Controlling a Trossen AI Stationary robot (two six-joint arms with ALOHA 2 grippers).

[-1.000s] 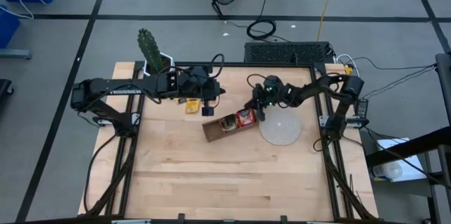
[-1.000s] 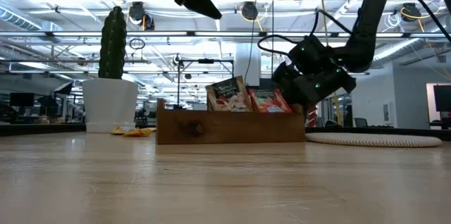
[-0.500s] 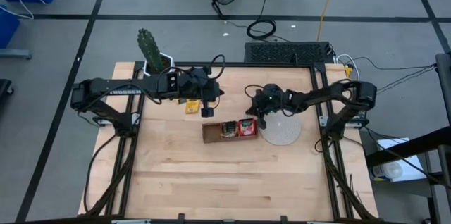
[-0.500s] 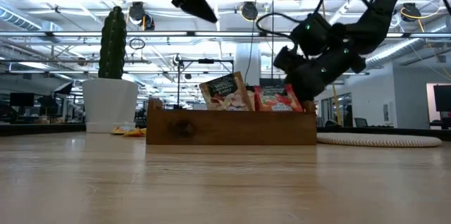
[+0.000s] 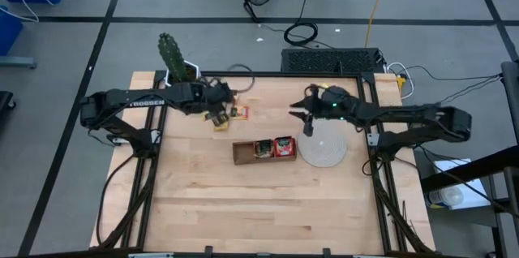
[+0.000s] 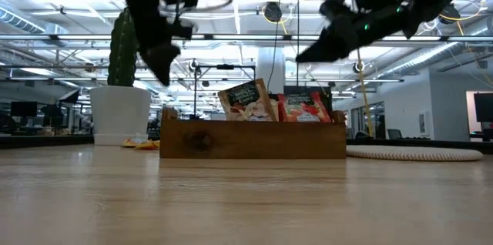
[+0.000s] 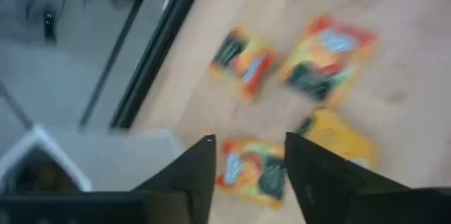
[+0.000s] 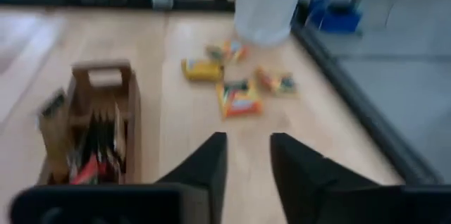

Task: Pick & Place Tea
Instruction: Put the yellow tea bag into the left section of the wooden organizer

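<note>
Wooden tray (image 5: 263, 150) sits in the middle of the high view, with a few tea packets (image 5: 274, 146) standing in it. More loose tea packets (image 5: 230, 113) lie on the table (image 5: 268, 209) in the upper left of that view, near the white pot with the cactus (image 5: 172, 55).

Left gripper (image 5: 217, 112) hangs right over those loose packets. Its fingers are a little apart and hold nothing. In the left wrist view a red and yellow packet (image 7: 250, 170) shows in the gap between them.

Right gripper (image 5: 307, 120) is up in the air, upper right of the tray and above the far edge of the round whitish mat (image 5: 324, 150). Its fingers are a little apart too, and empty.

What could go wrong? The loose packets lie close together, so the left gripper might pinch two at once, or push one away. The packets are flat, so the fingers might just slide over them. The pot is close, and the arm might bump it.
</note>
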